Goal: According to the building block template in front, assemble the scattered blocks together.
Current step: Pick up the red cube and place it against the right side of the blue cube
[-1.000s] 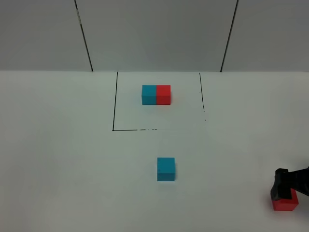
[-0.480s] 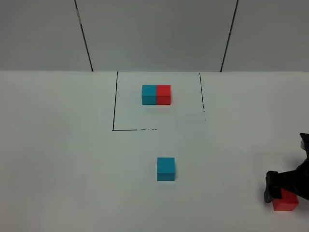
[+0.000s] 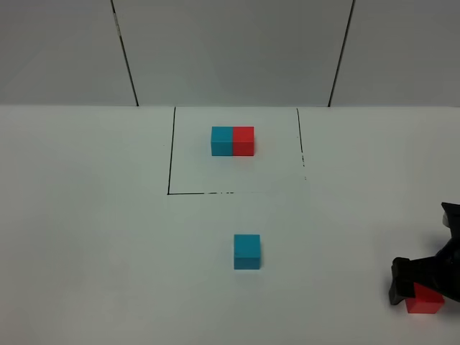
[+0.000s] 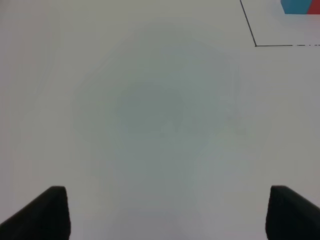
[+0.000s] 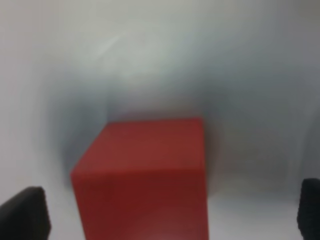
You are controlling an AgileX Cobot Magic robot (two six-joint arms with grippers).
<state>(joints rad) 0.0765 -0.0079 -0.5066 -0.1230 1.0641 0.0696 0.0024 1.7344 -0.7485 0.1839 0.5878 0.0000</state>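
Note:
The building block template (image 3: 232,141), a cyan-red bar with cyan on the left, sits inside the black outlined square at the back. The loose cyan cube (image 3: 246,251) lies on the table in front of that square. The loose red cube (image 3: 425,302) lies at the near right edge, partly covered by my right gripper (image 3: 419,282). In the right wrist view the red cube (image 5: 145,175) sits between the wide-open fingers of the right gripper (image 5: 167,210), untouched. My left gripper (image 4: 170,212) is open and empty over bare table. It does not show in the high view.
The black outline (image 3: 169,172) marks the square around the template; its corner (image 4: 255,45) and a bit of the template (image 4: 300,6) show in the left wrist view. White table, grey panelled wall behind.
My right gripper has moved toward the near edge and lower over the red cube, now straddling it. Both cubes and the template have not moved.

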